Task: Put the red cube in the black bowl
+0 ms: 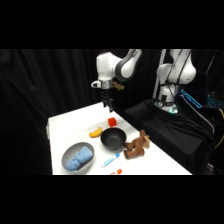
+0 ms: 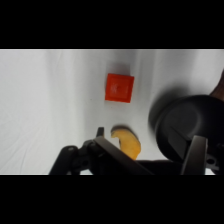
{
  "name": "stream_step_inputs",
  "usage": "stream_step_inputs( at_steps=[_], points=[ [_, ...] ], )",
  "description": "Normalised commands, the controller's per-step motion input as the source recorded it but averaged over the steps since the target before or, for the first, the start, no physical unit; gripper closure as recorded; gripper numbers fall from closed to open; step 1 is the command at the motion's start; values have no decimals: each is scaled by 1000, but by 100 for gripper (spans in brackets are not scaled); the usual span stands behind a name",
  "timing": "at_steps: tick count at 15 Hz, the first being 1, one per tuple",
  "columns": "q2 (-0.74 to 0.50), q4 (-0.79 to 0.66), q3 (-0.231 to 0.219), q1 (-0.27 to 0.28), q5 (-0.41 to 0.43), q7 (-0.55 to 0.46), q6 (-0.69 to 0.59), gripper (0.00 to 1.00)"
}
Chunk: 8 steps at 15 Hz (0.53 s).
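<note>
White robot claw (image 1: 109, 106) hangs above the table's (image 1: 70, 125) far side, holding nothing; its fingers are open. Red cube (image 1: 112, 121) sits on the table just below, with black bowl (image 1: 113, 139) nearer and a yellow piece (image 1: 95, 133) left of the bowl.

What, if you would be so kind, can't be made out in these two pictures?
- Blue thing in the grey bowl: side view, too blurred to identify.
- Black bowl: wrist view, cut off by the right edge and partly behind the black linkage.
- Red cube: side view, too small for detail.
</note>
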Motion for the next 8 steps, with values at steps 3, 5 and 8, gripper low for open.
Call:
stream_step_inputs(
  at_steps=[3,5,8],
  points=[
    [-6,-201,-37,-72,163,-217,355,0],
    [67,-151,-23,-64,141,-203,374,0],
    [147,-74,2,-63,130,-178,381,0]
  ],
)
